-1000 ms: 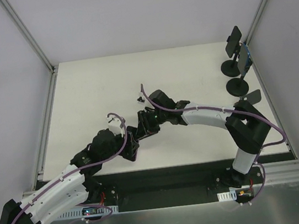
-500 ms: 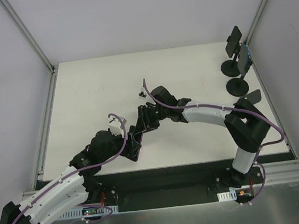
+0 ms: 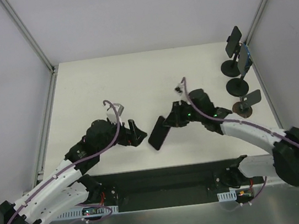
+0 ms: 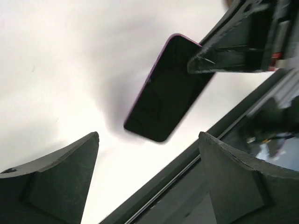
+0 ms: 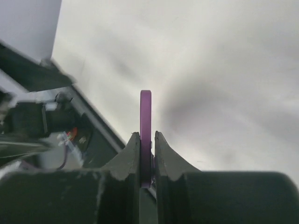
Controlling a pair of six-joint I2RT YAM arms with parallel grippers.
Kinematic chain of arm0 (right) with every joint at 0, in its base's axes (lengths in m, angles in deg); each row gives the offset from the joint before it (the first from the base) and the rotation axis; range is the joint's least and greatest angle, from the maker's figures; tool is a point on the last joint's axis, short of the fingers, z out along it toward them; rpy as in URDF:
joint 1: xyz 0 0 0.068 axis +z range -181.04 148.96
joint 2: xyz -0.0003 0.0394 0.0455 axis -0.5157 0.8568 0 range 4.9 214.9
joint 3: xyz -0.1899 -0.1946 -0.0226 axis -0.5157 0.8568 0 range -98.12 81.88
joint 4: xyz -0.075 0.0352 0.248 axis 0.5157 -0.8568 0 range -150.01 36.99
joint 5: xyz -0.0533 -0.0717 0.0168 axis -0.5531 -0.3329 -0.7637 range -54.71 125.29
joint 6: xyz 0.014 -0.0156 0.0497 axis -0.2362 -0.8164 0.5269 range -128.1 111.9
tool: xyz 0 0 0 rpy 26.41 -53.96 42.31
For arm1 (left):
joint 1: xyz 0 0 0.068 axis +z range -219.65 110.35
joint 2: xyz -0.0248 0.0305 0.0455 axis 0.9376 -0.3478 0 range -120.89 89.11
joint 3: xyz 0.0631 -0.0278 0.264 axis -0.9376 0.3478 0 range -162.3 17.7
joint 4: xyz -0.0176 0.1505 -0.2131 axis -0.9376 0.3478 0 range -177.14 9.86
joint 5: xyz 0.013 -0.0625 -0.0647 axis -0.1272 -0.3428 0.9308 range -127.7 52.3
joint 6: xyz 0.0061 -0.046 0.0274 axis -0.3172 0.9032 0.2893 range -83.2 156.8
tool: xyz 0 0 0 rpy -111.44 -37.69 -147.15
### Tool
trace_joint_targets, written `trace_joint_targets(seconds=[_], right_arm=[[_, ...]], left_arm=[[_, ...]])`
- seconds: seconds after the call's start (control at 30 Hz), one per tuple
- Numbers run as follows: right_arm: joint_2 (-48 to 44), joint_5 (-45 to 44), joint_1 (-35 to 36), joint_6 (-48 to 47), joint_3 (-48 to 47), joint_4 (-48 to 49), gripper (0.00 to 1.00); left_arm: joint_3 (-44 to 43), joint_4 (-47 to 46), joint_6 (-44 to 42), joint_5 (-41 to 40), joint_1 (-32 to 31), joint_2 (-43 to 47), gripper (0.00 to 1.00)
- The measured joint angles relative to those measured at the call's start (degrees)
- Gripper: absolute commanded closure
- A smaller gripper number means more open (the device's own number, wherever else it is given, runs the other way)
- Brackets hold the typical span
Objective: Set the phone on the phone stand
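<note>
1. Purple-edged phone hangs tilted near the table's front edge, further right than half a second ago.
2. Our right gripper alone clamps its upper end.
3. Our left gripper has let go, jaws spread, just left of it.
4. We see the phone stand well apart, far right.

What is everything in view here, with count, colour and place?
phone: one, dark screen with purple edge, held tilted over the table's near middle.
phone stands: three, black, by the table's right edge.
table: one, white, between grey walls.
left gripper: one, black, open and empty, left of the phone.
right gripper: one, black, fingers shut on the phone's edge.
</note>
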Motion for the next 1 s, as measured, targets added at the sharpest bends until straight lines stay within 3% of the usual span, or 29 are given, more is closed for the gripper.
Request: trace_joint_targets(seconds=[0.27,0.4,0.63,0.83,1.0], right_arm=[[-37.07,-21.07,-21.84,-20.92,3.43,-18.88,1.0],[-47.56,-33.48,-28.65,-33.05,2.14,-24.24,1.0],[-41.88,-40.0,-44.85,-48.5,0.66,-28.87,1.0],[-36.37,-29.49,-59.78,-50.16,-1.86,-29.05,1.0],[-34.29,-21.18,-65.96,-48.46,-4.13,-28.5,1.0]], left_arm=[[-24.0,0.68,-2.43,3.67,2.97,-11.39,0.2],[-33.4,0.63,-5.44,7.78,7.28,-19.26,0.23],[-34.23,0.92,-8.0,13.64,17.27,-26.21,0.24],[-30.69,1.97,-8.68,13.75,19.61,-24.79,0.24],[-30.27,1.55,-9.16,14.01,19.63,-22.49,0.25]])
